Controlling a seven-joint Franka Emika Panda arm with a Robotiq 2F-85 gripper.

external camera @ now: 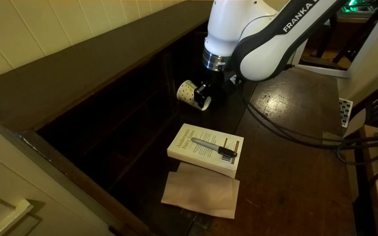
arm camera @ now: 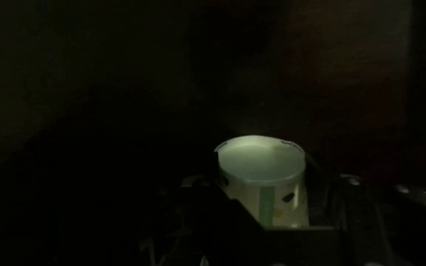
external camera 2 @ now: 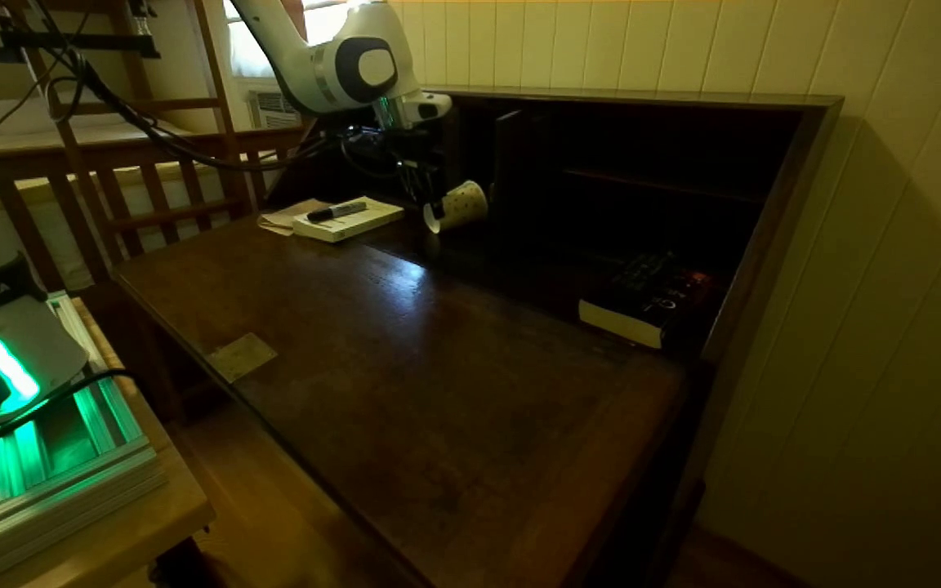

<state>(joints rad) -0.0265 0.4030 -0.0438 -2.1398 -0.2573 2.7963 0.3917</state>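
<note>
A pale paper cup with dark speckles [external camera: 185,92] is tipped on its side in both exterior views [external camera 2: 466,206]. My gripper [external camera: 202,95] is closing on the cup, with its fingers on either side near the rim. In the wrist view the cup [arm camera: 283,203] sits between the dark fingers [arm camera: 261,166], and its open mouth shows a pale inside. The cup is beside the dark shelf opening of the desk; whether it touches the surface I cannot tell. A cream book [external camera: 194,151] lies near the gripper, with a grey marker with a black cap [external camera: 208,145] on top.
Brown paper [external camera: 200,193] lies beside the cream book. A thick dark book [external camera 2: 642,306] lies at the far end of the desk [external camera 2: 405,367]. An upright dark panel [external camera 2: 517,155] stands close to the cup. Black cables [external camera: 284,131] hang from the arm over the desk.
</note>
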